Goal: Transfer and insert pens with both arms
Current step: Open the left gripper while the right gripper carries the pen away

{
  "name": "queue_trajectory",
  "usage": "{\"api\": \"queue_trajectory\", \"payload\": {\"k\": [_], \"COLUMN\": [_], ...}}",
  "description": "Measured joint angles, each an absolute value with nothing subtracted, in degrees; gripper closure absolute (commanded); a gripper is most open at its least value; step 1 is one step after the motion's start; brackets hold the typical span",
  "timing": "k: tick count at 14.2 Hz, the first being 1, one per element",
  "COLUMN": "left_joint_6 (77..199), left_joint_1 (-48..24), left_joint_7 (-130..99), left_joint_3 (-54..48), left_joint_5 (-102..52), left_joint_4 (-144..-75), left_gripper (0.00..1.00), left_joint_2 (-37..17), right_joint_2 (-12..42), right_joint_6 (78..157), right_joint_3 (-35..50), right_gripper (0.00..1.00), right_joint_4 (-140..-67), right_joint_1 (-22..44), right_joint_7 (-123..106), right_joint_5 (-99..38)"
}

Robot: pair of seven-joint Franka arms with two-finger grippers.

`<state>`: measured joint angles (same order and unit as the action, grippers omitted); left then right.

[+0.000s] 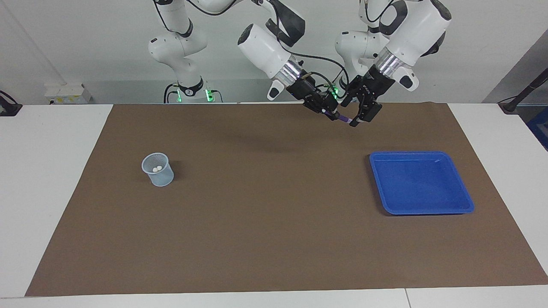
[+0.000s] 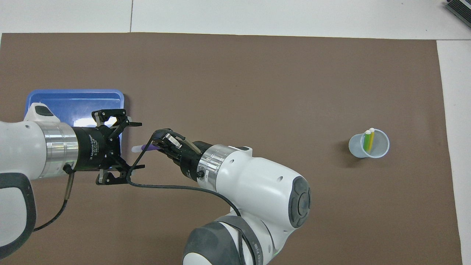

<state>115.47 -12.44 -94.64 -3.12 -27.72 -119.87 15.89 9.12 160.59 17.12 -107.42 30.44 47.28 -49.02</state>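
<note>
Handover is at the point where the purple pen (image 2: pixel 147 147) hangs in the air between my two grippers, over the brown mat (image 1: pixel 274 239) beside the blue tray (image 1: pixel 464 201). My right gripper (image 1: pixel 327 112) pinches the pen at its dark end, jaws pressed together on it. The long axis runs from these jaws straight toward my left gripper (image 1: pixel 355 112), and the whitish tip points into the gap there. The left jaws are spread wide, one on each side of the tip, and in the overhead view I see no contact with the pen.

So the pen now belongs to the right arm only (this is my judgement from how the jaws stand). The coming move depends on the cup (image 2: pixel 369 143), which stands well apart at the right arm's end of the table, with the green pen (image 2: pixel 367 141) and the yellow pen (image 2: pixel 371 139) already standing in it. The right arm is the nearer one for that.

Right forearm comes down slantwise and reaches toward the left arm's end, wrist tilted low. Left forearm slopes down steeply to meet it over the mat.
</note>
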Motion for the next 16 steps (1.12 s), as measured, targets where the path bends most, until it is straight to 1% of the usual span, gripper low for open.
{"api": "queue_trajectory", "payload": {"k": [3,5,6,10,16], "left_joint_6": [113.2,110.3,109.1,103.9,103.4], "left_joint_1": [-12.2,-10.1,-8.6,-2.2,3.5], "left_joint_7": [-82.3,-69.2,-62.0,-35.1,-9.2], "left_joint_3": [-2.7,-2.3,-2.1,-1.7,-1.5], "left_joint_5": [-27.7,-27.5,-27.0,-19.7,-8.6], "left_joint_4": [-120.0,-120.0,-120.0,-120.1,-119.7], "left_gripper": [0.00,0.00,0.00,0.00,0.00], "left_joint_2": [15.9,16.1,16.2,16.8,17.2], "right_joint_2": [9.0,8.6,8.3,7.4,5.0], "right_joint_6": [153.6,147.9,144.9,132.3,117.9], "right_joint_3": [16.8,16.7,16.6,16.5,16.4], "right_gripper": [1.00,1.00,1.00,1.00,1.00], "right_joint_4": [-107.5,-108.0,-108.2,-108.3,-108.3], "right_joint_1": [27.8,25.4,24.0,18.7,13.3], "right_joint_7": [38.2,29.6,26.0,14.7,-5.4], "right_joint_5": [-49.0,-48.0,-45.3,-26.5,-7.6]}}
